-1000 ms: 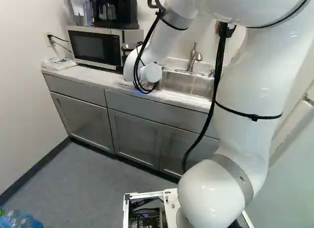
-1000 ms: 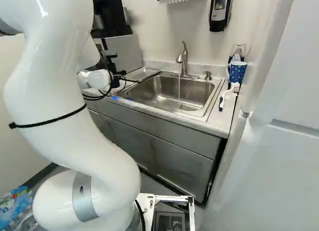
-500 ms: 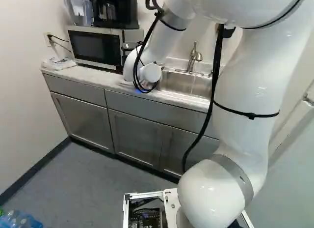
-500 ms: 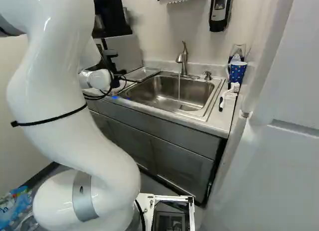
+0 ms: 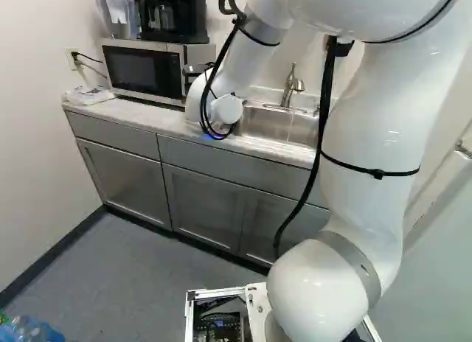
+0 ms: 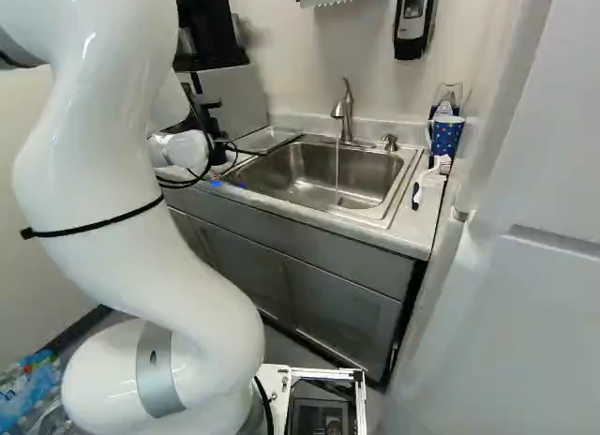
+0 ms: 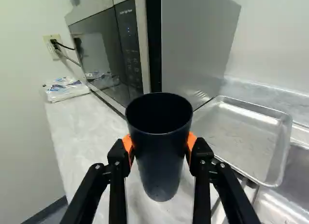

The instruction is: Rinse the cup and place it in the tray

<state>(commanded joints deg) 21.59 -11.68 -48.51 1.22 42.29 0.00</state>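
wrist view: dark cup (image 7: pixel 161 156) clamped between the part-open fingers (image 7: pixel 127 144) of the end effector (image 6: pixel 219 153).

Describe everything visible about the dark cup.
The cup is blackish blue, smooth and opaque, tapering to its base, no handle showing. Its open mouth faces up; contents can't be made out. Orange-padded fingers grip it from two sides, over the counter near the tray; whether its base touches is unclear.
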